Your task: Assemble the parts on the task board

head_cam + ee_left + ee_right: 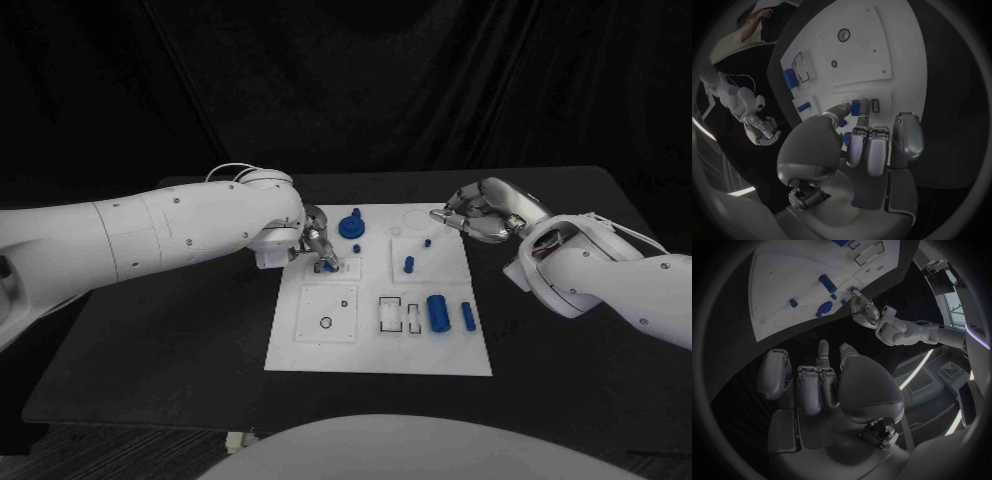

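The white task board point(378, 345) lies in the middle of the table. My left hand point(315, 245) reaches over its left half and pinches a small blue part point(855, 107) between thumb and a finger, above the board beside a dark slot point(875, 105). My right hand point(476, 213) hovers off the board's far right corner, fingers curled in, holding nothing. A blue knob point(353, 225), a short peg point(408, 265), a thick cylinder point(437, 307) and a thinner one point(469, 316) stand or lie on the board.
Rectangular outlines point(392, 313) and a square plate with a small ring point(327, 320) mark the board's near half. Black table point(159, 350) surrounds the board on all sides. My left hand point(864, 310) also appears in the right wrist view, at the board's edge.
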`<action>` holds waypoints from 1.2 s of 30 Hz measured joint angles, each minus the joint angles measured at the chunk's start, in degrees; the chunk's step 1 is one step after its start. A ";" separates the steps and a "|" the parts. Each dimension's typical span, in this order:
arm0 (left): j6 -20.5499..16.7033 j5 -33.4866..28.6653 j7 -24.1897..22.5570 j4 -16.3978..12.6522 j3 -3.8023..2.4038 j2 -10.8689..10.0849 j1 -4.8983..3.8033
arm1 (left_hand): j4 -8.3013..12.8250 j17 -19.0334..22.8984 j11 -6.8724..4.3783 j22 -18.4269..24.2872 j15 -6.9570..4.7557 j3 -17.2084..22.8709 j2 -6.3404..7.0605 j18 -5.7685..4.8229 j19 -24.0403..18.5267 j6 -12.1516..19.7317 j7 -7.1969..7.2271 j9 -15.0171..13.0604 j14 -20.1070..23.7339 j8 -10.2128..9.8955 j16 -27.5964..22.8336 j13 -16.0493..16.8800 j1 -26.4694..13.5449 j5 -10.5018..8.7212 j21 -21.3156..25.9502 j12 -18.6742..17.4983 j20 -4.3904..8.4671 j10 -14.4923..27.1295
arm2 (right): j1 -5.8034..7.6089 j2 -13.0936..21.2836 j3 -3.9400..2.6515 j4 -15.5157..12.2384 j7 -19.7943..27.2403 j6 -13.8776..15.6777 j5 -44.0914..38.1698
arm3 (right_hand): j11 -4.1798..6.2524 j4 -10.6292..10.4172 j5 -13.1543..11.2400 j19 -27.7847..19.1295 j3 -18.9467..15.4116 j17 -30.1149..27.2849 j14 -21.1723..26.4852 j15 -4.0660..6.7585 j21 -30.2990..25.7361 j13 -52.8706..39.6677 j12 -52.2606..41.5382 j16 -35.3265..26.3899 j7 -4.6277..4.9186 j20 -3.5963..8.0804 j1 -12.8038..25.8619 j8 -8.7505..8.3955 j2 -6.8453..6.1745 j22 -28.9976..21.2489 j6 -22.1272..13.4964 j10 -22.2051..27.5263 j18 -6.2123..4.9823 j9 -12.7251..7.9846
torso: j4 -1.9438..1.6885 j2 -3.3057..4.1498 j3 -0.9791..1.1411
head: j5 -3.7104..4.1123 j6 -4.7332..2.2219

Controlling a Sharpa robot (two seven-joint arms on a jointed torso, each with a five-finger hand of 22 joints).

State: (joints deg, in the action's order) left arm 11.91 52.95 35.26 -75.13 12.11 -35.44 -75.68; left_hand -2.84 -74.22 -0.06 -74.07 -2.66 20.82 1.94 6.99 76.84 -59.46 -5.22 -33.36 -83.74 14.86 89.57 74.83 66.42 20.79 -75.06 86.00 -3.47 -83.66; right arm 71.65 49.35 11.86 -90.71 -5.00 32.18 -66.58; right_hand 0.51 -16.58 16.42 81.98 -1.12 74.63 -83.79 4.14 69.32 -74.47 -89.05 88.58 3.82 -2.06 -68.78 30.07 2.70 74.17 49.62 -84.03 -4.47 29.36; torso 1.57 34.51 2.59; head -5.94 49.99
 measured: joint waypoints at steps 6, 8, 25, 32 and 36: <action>-0.48 -0.03 -0.16 -0.09 0.00 -0.11 0.08 | 0.00 0.00 0.00 0.00 0.00 0.00 0.00 0.00 0.00 0.00 0.00 -0.14 0.00 0.00 0.00 0.00 0.00 -0.52 0.00 0.00 0.00 0.00 | 0.00 0.07 0.00 0.00 -0.08 -0.02 0.00 | 0.00 0.00 0.00 0.00 0.00 0.00 0.00 0.00 0.00 0.00 0.00 0.00 0.00 0.00 0.00 0.00 0.00 0.00 0.00 0.00 0.00 0.00 | 0.01 0.01 -0.01 | 0.09 0.00; -0.69 -0.04 -0.21 -0.16 0.00 -0.14 0.10 | 0.00 0.00 0.00 0.00 0.00 0.00 0.00 0.00 0.00 0.00 0.00 -0.14 0.00 0.00 0.00 0.00 0.00 -0.65 0.00 0.00 0.00 0.00 | 0.00 0.09 0.00 0.00 -0.10 -0.03 0.00 | 0.00 0.00 0.00 0.00 0.00 0.00 0.00 0.00 0.00 0.00 0.00 0.00 0.00 0.00 0.00 0.00 0.00 0.00 0.00 0.00 0.00 0.00 | 0.01 0.01 -0.01 | 0.10 0.00; -1.40 -0.07 -0.60 -0.16 0.04 0.08 0.24 | 0.00 0.00 0.00 0.00 0.00 0.00 0.00 0.00 0.00 0.00 0.00 -0.13 0.00 0.00 0.00 0.00 0.00 -0.65 0.00 0.00 0.00 0.00 | -0.01 0.05 0.00 0.02 -0.22 -0.08 0.00 | 0.00 0.00 0.00 0.00 0.00 0.00 0.00 0.00 0.00 0.00 0.00 0.00 0.00 0.00 -0.01 0.00 0.00 0.00 0.00 0.00 0.00 0.00 | 0.01 -0.01 -0.01 | 0.07 0.00; -1.43 -0.08 -0.64 -0.09 0.04 0.11 0.26 | 0.00 0.00 0.00 0.00 0.00 0.00 0.00 0.00 0.00 0.00 0.00 -0.14 0.00 0.00 0.00 0.00 -0.01 -0.65 0.00 0.00 0.00 0.00 | -0.02 0.03 0.00 0.06 -0.25 -0.11 0.00 | 0.00 0.00 0.00 0.00 0.00 0.00 0.00 0.00 0.00 0.00 0.00 0.00 0.00 0.00 -0.01 0.00 0.00 0.00 0.00 0.00 -0.01 0.00 | 0.02 -0.01 -0.01 | 0.03 0.00; -1.42 -0.09 -0.63 -0.07 0.03 0.11 0.27 | 0.00 0.00 -0.02 0.00 0.00 0.00 -0.29 0.00 0.00 0.00 0.00 -0.13 0.00 0.00 0.00 0.00 -0.29 -0.65 0.00 0.00 0.00 0.03 | -0.03 0.00 0.00 0.08 -0.26 -0.13 0.00 | 0.00 0.00 0.00 0.00 0.00 0.00 0.00 0.00 0.00 0.00 0.00 0.00 0.00 0.00 -0.01 0.00 0.00 0.00 0.00 0.00 0.00 0.00 | 0.01 0.00 -0.01 | -0.01 0.00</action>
State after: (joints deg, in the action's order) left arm 10.49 52.86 34.63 -75.20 12.14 -35.33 -75.41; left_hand -2.84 -74.22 -0.09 -74.07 -2.66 20.82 1.65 6.99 76.84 -59.46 -5.22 -33.50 -83.74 14.86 89.57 74.83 66.13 20.14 -75.05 86.00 -3.47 -83.63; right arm 71.61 49.35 11.86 -90.63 -5.26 32.06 -66.59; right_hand 0.51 -16.58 16.43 81.98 -1.11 74.63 -83.79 4.14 69.32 -74.47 -89.05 88.58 3.82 -2.06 -68.79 30.07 2.70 74.18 49.62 -84.03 -4.47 29.37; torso 1.58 34.51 2.59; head -5.95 49.99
